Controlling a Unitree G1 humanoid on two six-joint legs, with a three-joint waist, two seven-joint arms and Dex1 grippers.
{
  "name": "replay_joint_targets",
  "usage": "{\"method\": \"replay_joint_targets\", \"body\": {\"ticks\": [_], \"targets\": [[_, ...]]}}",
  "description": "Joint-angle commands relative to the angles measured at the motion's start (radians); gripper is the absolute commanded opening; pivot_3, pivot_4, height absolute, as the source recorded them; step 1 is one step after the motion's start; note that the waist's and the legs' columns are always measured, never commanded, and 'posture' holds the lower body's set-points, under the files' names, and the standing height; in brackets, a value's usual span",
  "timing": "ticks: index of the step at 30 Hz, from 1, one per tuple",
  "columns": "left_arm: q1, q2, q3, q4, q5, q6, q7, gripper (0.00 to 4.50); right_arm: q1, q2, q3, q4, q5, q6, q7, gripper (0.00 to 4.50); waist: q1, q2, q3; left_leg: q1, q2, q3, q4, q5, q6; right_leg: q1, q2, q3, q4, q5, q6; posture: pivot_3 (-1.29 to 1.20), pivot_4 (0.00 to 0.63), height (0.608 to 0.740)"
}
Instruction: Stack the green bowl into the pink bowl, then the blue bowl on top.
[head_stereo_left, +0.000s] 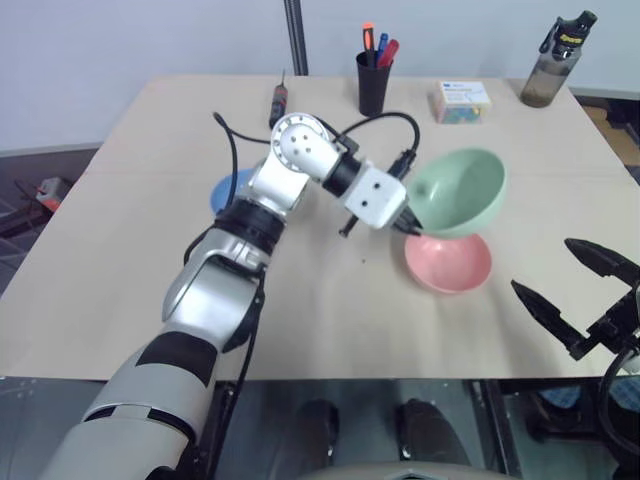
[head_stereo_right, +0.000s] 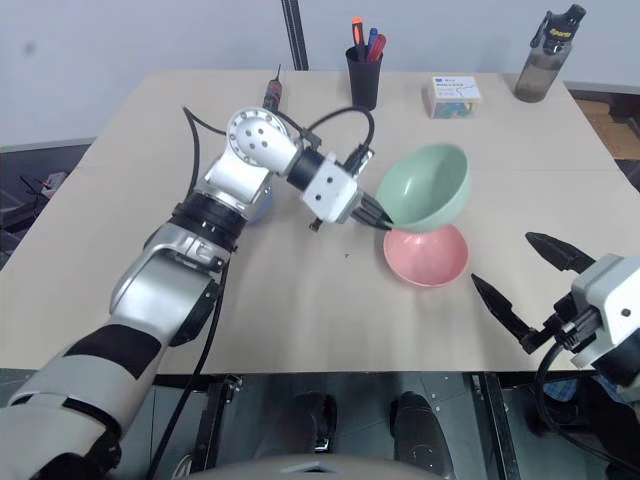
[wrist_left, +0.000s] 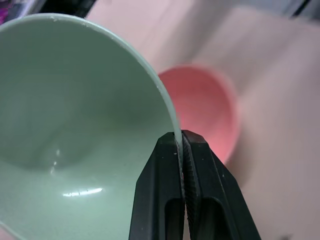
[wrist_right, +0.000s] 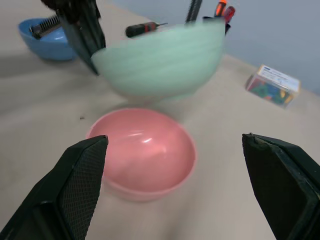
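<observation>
The main risk, as I judge it, lies in the thin hold: the left gripper (head_stereo_left: 412, 226), just right of frame centre in the head views, is clamped on nothing more than the rim of the green bowl (head_stereo_left: 460, 190), so the smooth plastic could slip or swing out of the pinch, and the bowl, which hangs tilted with its mouth facing the camera, could come down edge-first on the pink bowl (head_stereo_left: 448, 261) and knock it aside or sit crooked instead of nesting. At the far left of the scene, the blue bowl (head_stereo_left: 228, 190) rests on the table (head_stereo_left: 120, 250) in the middle-left, mostly hidden behind the left arm, well apart from the other two and not yet part of the stack. Right of centre, the green bowl is pale mint, plain and glossy, held clear above the salmon-pink bowl, which sits upright and empty on the tabletop just below it and appears the same size. In the lower right corner the right gripper (head_stereo_left: 570, 295) hovers with its black fingers spread wide, holding nothing, near the table's front edge.
</observation>
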Motion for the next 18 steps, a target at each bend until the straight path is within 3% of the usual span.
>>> {"method": "replay_joint_targets", "body": {"ticks": [1,5,11,12,16,18], "targets": [[-0.007,-0.008,0.003,-0.036,0.004,0.001,0.007,0.11,0.046,0.017,-0.079,-0.018,0.079,-0.068,0.054,4.50,0.001,0.000,0.000,0.001,0.000,0.000,0.000,0.000,0.000,0.001,0.000,0.000,0.000,0.000,0.000,0.00,0.150,0.740],[-0.010,-0.030,0.005,-0.028,0.003,-0.002,0.011,1.23,0.083,0.007,-0.097,-0.006,0.099,-0.094,0.086,4.50,0.003,0.000,0.000,0.002,0.000,0.000,0.001,0.000,0.000,0.003,-0.001,0.000,-0.001,0.000,0.000,0.00,0.150,0.740],[-0.004,-0.072,0.050,-0.049,-0.021,0.029,0.082,3.85,0.102,-0.003,-0.086,0.009,0.081,-0.122,0.103,4.50,0.003,0.000,0.000,0.003,0.000,-0.001,0.001,0.000,0.000,0.005,0.000,-0.001,-0.002,0.000,0.000,0.00,0.150,0.740],[-0.005,-0.062,0.073,-0.060,-0.024,0.071,0.118,4.09,0.096,-0.011,-0.071,0.015,0.070,-0.121,0.103,4.50,0.002,0.000,0.000,0.003,0.000,-0.001,0.001,0.000,0.000,0.005,0.000,-0.001,-0.002,0.000,0.000,0.00,0.150,0.740],[0.019,0.033,0.127,-0.115,0.000,0.246,0.203,4.09,0.055,-0.043,-0.004,0.020,0.058,-0.110,0.097,4.50,-0.004,0.000,0.000,0.004,0.000,0.000,0.000,0.000,0.000,0.005,0.000,0.000,-0.002,0.000,0.000,0.00,0.150,0.740],[0.058,0.126,0.145,-0.147,0.084,0.309,0.290,4.09,-0.005,-0.064,0.063,0.020,0.057,-0.106,0.091,4.50,-0.008,0.001,0.000,0.005,0.001,-0.001,0.000,0.000,0.000,0.005,0.001,0.000,-0.001,0.000,0.000,0.00,0.150,0.740]]}}
